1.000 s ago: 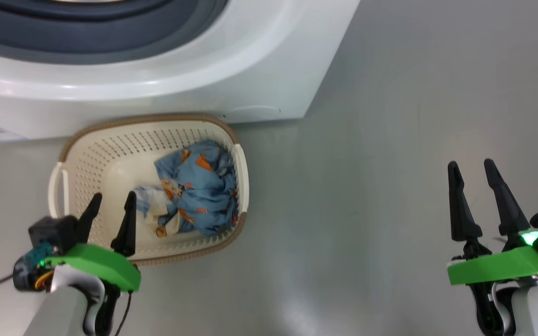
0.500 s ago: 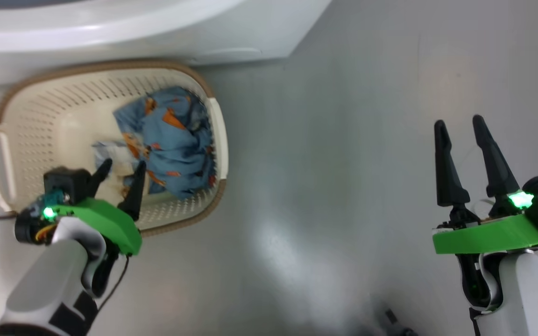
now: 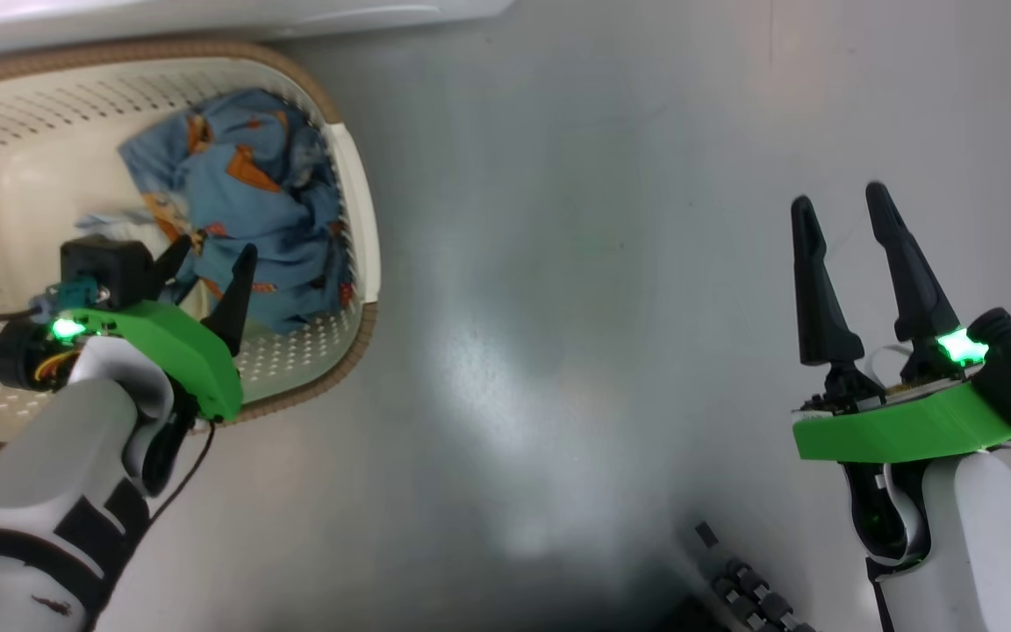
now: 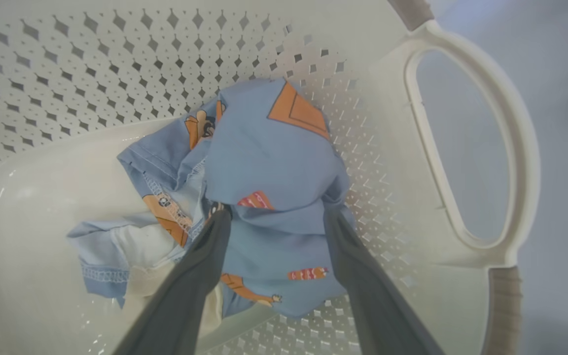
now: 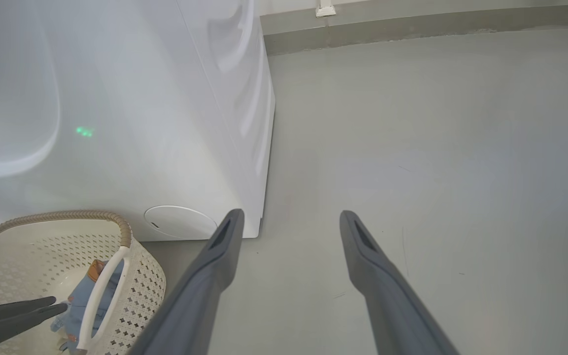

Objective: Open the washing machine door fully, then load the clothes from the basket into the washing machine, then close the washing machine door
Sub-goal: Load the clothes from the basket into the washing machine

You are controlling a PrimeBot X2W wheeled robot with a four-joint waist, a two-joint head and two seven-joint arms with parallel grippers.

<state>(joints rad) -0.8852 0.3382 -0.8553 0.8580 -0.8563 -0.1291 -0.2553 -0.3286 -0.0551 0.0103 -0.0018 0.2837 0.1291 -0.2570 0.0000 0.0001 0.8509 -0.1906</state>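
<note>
Head view: left claw (image 3: 216, 250) hung open inside the basket (image 3: 356, 202), tips over the clothes (image 3: 242, 193); right claw (image 3: 837, 197) stood open and empty above the floor (image 3: 514, 263), well apart. Left wrist view: its fingers (image 4: 190, 286) straddled the crumpled clothes, possibly touching the fabric. Right wrist view: basket sat just beside the washing machine (image 5: 165, 123), clothes inside.

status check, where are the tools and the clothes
Left tool open, down in basket, astride clothes, no grip yet. Right tool open, over floor. Nothing in the way.
</note>
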